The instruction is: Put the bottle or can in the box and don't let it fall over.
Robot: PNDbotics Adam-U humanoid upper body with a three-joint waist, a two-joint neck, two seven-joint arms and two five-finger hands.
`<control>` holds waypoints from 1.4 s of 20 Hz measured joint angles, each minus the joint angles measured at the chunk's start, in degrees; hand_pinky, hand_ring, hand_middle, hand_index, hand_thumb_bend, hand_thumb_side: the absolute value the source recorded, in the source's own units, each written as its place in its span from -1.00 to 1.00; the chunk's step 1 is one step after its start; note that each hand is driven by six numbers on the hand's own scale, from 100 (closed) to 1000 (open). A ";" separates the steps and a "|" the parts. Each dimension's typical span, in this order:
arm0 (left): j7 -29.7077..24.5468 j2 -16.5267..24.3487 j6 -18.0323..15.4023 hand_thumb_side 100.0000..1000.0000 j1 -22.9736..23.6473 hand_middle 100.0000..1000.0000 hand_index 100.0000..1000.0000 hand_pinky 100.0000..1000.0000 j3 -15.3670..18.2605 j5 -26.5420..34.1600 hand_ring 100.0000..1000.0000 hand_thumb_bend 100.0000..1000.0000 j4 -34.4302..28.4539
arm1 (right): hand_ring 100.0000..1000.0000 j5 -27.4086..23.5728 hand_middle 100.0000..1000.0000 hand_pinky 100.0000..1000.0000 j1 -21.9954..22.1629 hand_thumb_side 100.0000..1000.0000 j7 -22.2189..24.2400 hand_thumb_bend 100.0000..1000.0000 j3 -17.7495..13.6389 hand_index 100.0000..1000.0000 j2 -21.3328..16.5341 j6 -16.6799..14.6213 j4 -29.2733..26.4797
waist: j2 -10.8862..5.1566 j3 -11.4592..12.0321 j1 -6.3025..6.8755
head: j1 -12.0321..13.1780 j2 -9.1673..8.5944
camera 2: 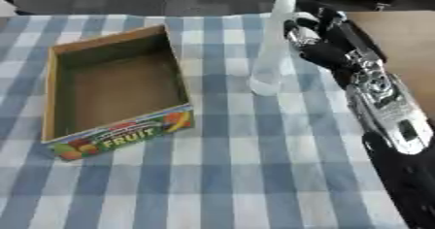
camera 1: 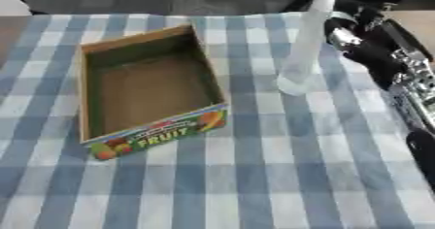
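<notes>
Blue & white checked cloth [camera 1: 255, 174] covers the table in front of you; a dark floor runs along the far edge, and bare wood shows past the cloth on the right in the right eye view.

The box [camera 1: 89, 102] is an open cardboard tray sitting left of centre, turned a bit askew. Inside is plain brown, nothing in it. The near short wall carries a fruit picture w/ the word FRUIT in yellow-green letters.

The bottle [camera 1: 308, 43] is clear plastic, tall & slim. It's right of the box, apart from it, w/ a strip of cloth between them. It leans: bottom end toward you and a little left, top end away toward the upper right. The bottom rests on the cloth.

Your right hand [camera 2: 316, 36] comes in from the upper right, black w/ silver joints, and is beside the bottle's upper half, with the fingers not yet closed round it. The silver & black forearm runs down the right edge toward the lower corner. How far the fingers reach on the far side you can't see, as the bottle & the hand itself hide that.

Left hand doesn't show in either view.
</notes>
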 measured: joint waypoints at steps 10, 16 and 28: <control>-0.16 -0.01 0.09 -0.32 -0.32 0.08 0.47 1.00 -0.01 0.03 -0.11 0.41 0.00 | 0.96 0.00 1.00 0.63 -0.51 -0.60 0.13 -0.88 0.04 0.80 0.00 0.12 0.92 | 0.74 0.05 -0.28 | -0.01 -0.27; -0.27 -0.02 0.16 -0.32 -0.38 0.08 0.47 1.00 -0.01 0.06 -0.11 0.41 0.00 | 0.96 0.00 1.00 0.62 -1.06 -0.59 -0.07 -0.88 0.04 0.78 0.13 0.18 1.45 | 1.12 0.38 -0.30 | -0.03 -0.69; -0.52 -0.47 -0.01 -0.32 -0.78 0.08 0.47 1.00 -0.02 0.12 -0.11 0.39 0.00 | 0.96 0.00 1.00 0.63 -2.54 -0.55 -0.43 -0.89 0.08 0.77 0.42 0.41 2.52 | 2.02 1.08 -0.63 | -0.52 -1.55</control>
